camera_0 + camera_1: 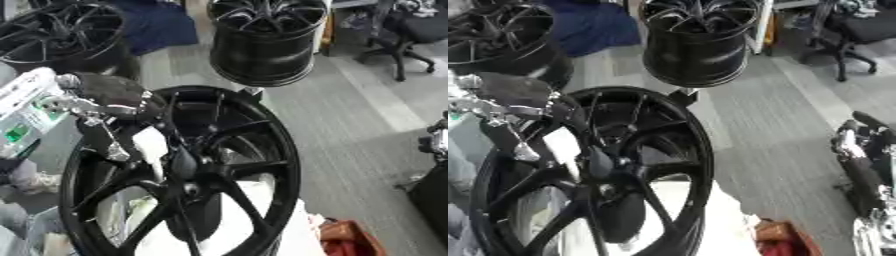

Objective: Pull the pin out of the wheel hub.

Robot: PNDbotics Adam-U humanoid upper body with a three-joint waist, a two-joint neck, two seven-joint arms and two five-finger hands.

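A large black spoked wheel [262, 150] stands tilted in front of me, its hub [190, 189] in the lower middle. My left arm comes in from the upper left. My left hand [153, 145] is over the upper left of the wheel, and its dark fingers [182, 162] are mostly open, up and left of the hub centre. My right hand [859, 165] hangs at the right edge, away from the wheel, fingers relaxed and holding nothing.
Two more black wheels stand behind, one at the back middle [262, 45] and one at the back left [61, 35]. An office chair [411, 30] is at the back right, a white box [26, 97] at the left, and a red-orange object [346, 240] at the bottom.
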